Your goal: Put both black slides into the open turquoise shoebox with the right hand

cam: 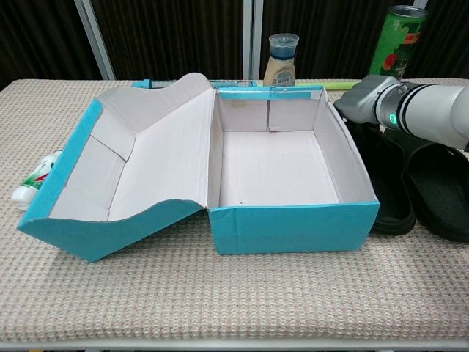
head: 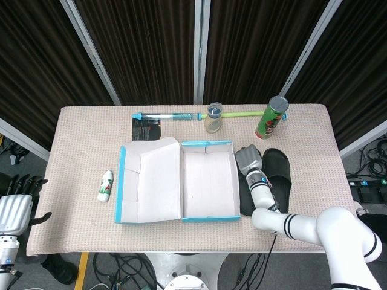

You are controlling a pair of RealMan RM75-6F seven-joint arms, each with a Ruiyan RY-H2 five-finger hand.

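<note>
The open turquoise shoebox (head: 208,214) (cam: 293,224) stands mid-table, its lid (head: 148,181) folded out to the left. Two black slides lie side by side just right of it, the near slide (head: 247,202) (cam: 388,194) against the box wall and the other slide (head: 279,178) (cam: 440,191) further right. My right hand (head: 248,160) (cam: 363,103) is down on the far end of the near slide, close to the box's right wall; its fingers are hidden beneath it. My left hand (head: 18,202) hangs off the table's front left, fingers apart, holding nothing.
Along the back stand a green can (head: 270,118) (cam: 399,37) and a small capped bottle (head: 213,118) (cam: 282,59), with a turquoise tube (head: 166,116), a green stick (head: 242,113) and a black card (head: 147,128). A white tube (head: 106,185) (cam: 37,176) lies left of the lid.
</note>
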